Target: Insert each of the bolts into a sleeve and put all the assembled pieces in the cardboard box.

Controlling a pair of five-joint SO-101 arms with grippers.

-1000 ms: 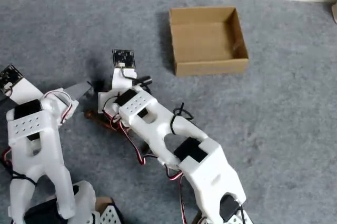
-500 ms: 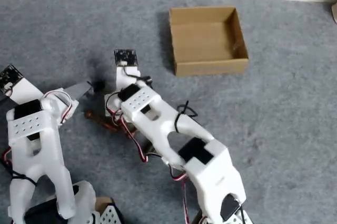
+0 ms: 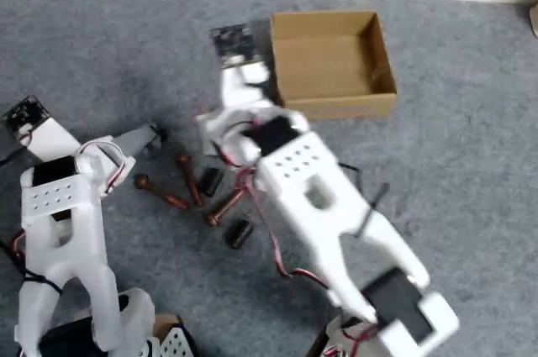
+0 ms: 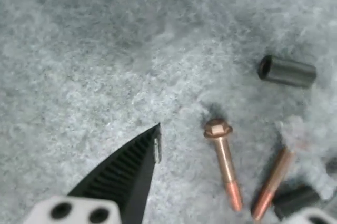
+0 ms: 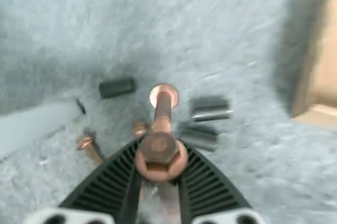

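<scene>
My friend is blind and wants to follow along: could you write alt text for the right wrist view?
The right gripper is shut on a copper bolt, held over grey carpet. On the carpet lie black sleeves and more bolts, with a cardboard box nearby.

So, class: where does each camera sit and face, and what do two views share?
High view: overhead, looking down on white left arm, right arm, brown cardboard box.
Left wrist view: on left arm, facing grey carpet; own black finger shows.
Right wrist view: on right arm, facing down; own tool grips copper-coloured metal bolt.
Shared: both wrist views show loose black cylindrical sleeves.
</scene>
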